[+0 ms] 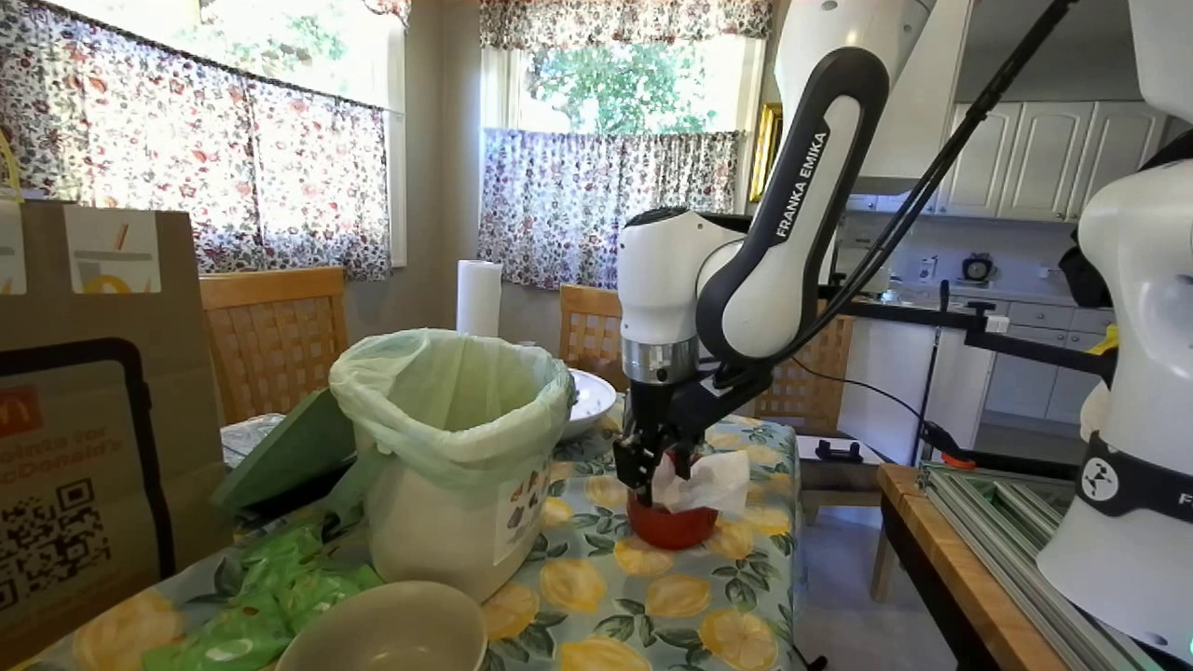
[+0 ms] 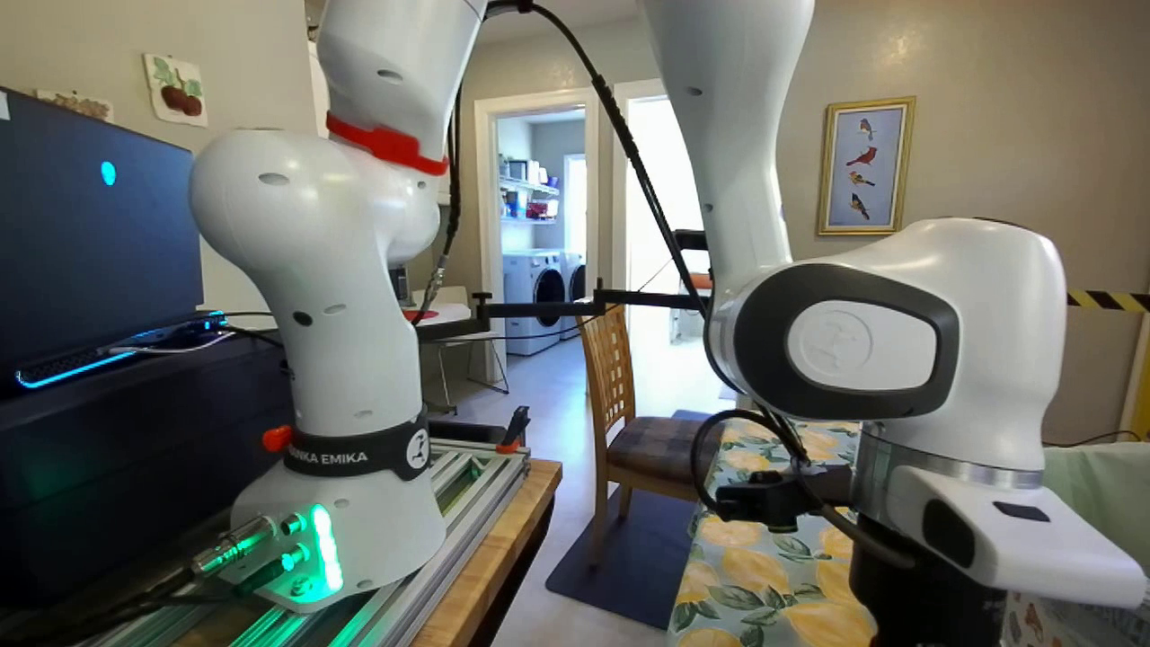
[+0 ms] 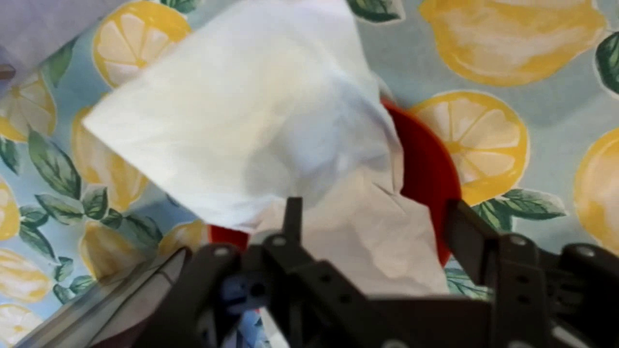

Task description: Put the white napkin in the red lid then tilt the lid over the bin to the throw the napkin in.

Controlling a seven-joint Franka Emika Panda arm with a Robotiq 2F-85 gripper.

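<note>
The red lid [image 1: 673,527] rests on the lemon-print tablecloth in an exterior view. The rumpled white napkin [image 1: 722,477] lies in it and spreads over its rim on one side. In the wrist view the napkin [image 3: 251,116] covers most of the red lid [image 3: 430,164]; a red arc shows at the right. My gripper [image 1: 664,480] is low at the lid. In the wrist view its fingers [image 3: 375,208] are spread apart, with napkin visible between them; the right finger overlaps the lid's rim. Contact cannot be told. The bin [image 1: 438,522], lined with a light green bag, stands beside the lid.
A beige bowl [image 1: 391,624] and a green packet [image 1: 270,596] lie near the bin. A paper bag [image 1: 93,419], a white plate [image 1: 594,401] and a paper-towel roll [image 1: 478,298] stand around it. A striped rounded object [image 3: 116,299] shows lower left in the wrist view.
</note>
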